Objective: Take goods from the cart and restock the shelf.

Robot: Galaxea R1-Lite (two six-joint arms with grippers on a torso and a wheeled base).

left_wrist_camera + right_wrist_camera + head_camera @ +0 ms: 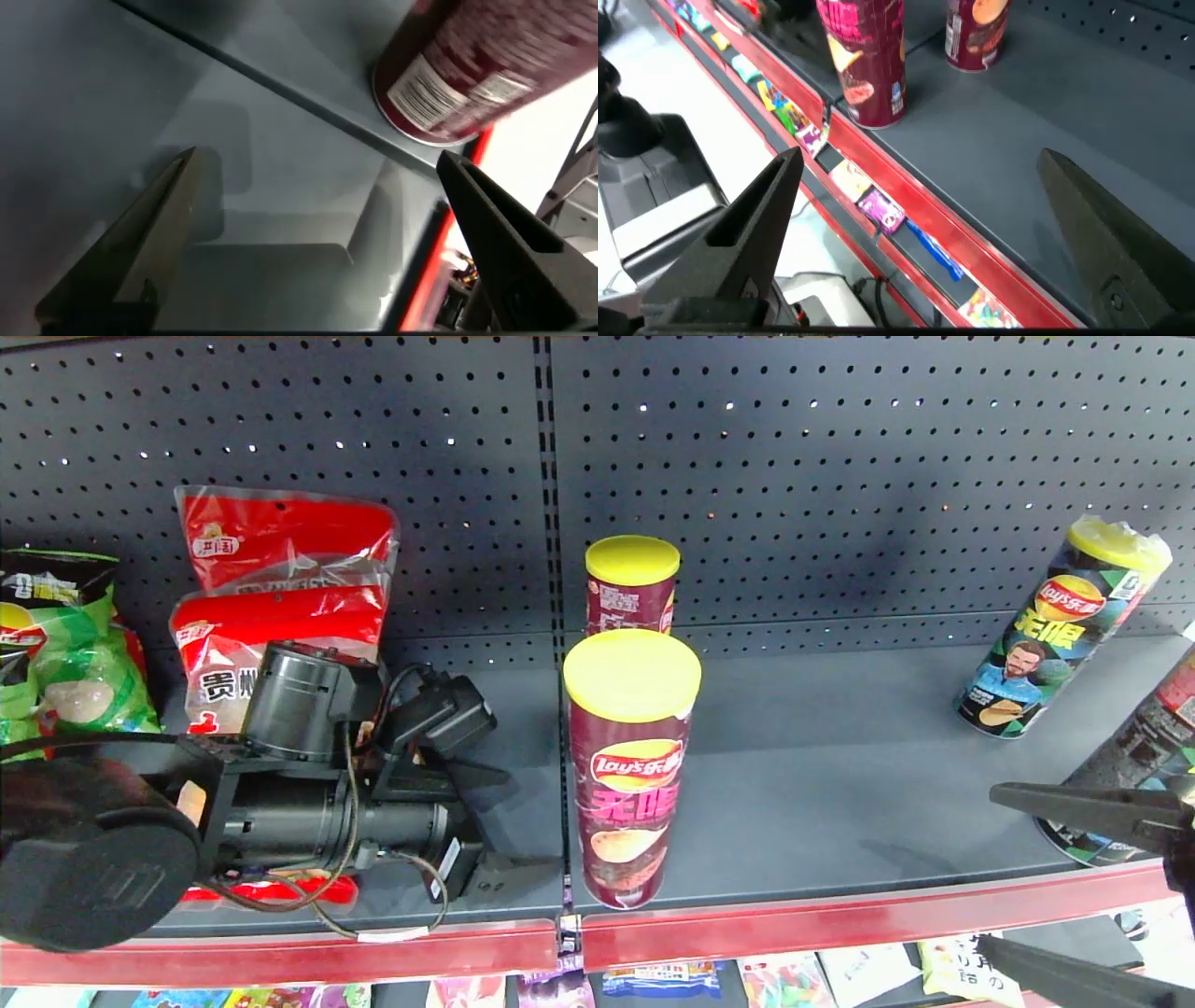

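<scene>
Since they hold nothing, left gripper (318, 154) and right gripper (922, 154) gape wide open.
Red can (627, 775) stands up at the shelf (822, 803) front for shoppers, left gripper at its nine o'clock, right at three.

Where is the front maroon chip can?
Head view: the front maroon can stands mid-shelf by the red edge, just in front of the second maroon can.

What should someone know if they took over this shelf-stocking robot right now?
Left gripper: fingers open, empty, low over the dark grey metal shelf, beside the front maroon chip can with a yellow lid.
Right gripper: fingers open, empty, by the shelf's red front edge on the right.
Done: the front can and a second maroon can behind it stand upright mid-shelf; a green-and-blue yellow-lidded can stands tilted at the right.
Left: probably fetch more goods from the cart.
</scene>
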